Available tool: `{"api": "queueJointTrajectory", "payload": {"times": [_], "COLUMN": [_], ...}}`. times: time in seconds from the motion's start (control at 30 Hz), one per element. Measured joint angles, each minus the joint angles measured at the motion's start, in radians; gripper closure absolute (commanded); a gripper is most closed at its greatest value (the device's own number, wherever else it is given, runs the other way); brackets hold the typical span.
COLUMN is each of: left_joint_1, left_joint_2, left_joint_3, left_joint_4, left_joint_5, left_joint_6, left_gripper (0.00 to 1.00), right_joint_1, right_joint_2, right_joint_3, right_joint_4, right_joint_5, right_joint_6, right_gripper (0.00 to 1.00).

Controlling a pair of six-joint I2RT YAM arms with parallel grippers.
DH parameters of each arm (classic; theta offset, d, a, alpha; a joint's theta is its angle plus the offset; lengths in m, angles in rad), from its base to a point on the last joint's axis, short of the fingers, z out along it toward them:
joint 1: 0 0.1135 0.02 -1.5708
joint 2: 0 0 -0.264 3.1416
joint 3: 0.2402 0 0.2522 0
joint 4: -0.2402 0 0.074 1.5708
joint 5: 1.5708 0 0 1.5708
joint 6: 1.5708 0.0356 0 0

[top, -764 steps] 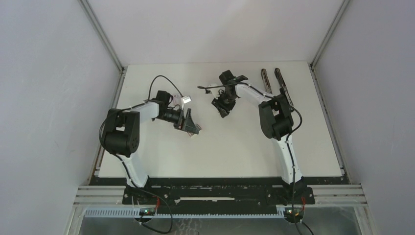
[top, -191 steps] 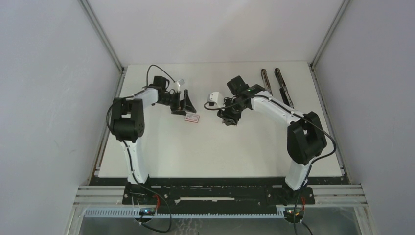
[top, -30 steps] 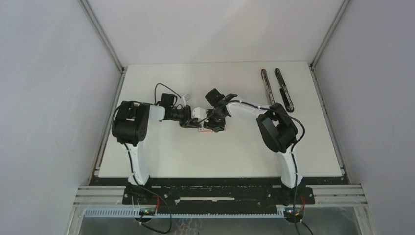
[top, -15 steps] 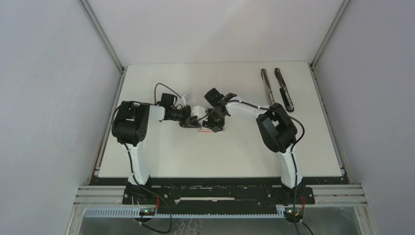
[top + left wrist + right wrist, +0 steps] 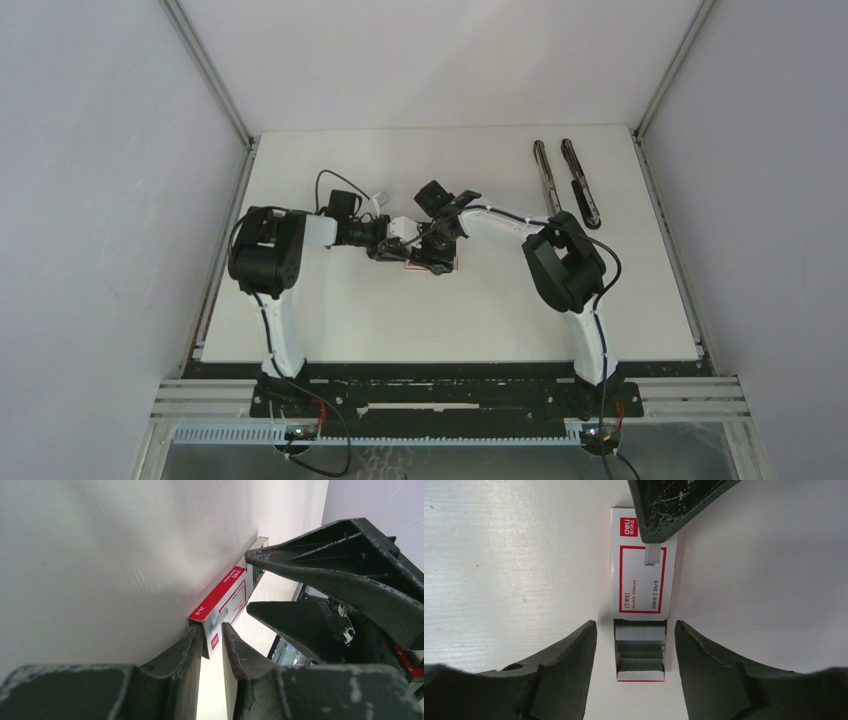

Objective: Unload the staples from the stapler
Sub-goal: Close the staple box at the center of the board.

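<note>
While box (image 5: 643, 562) gapes, staples (image 5: 640, 633) crosswise, flat

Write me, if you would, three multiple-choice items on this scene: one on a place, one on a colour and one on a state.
1. Where does the box lie?
A. In the middle of the table, between the left fingers and the right fingers
B. At the far right edge
C. At the near edge, by the arm bases

2. What colour is the box's printed frame?
A. Blue
B. Red
C. Green

3. How does the box's tray stand?
A. Pushed fully in
B. Lying apart from the box
C. Slid partly out, staples showing

Answers:
1 A: the top view shows both arms meeting over it mid-table.
2 B: the right wrist view shows a red frame on white.
3 C: the same view shows grey strips in the open tray end.
</note>
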Motion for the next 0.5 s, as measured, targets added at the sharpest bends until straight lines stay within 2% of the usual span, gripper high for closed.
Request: {"api": "queueJointTrajectory", "payload": {"times": [0.23, 0.5], "left_joint_1": [0.008, 0.018], "left_joint_2": [0.000, 0.000], "left_joint_3": [0.000, 0.000], "left_joint_4": [0.002, 0.003], "left_joint_5": [0.011, 0.029], "left_joint_6": [-0.007, -0.008], "left_gripper": [0.66, 0.60], "right_joint_1": [-0.040, -0.132], "right_joint_2": [-0.017, -0.177], "right_joint_3": [0.004, -0.047], "right_joint_4": [-0.026, 0.005], "right_joint_5": [-0.035, -0.006], "right_joint_6": [0.032, 0.203], "right_gripper": [0.29, 0.26]}}
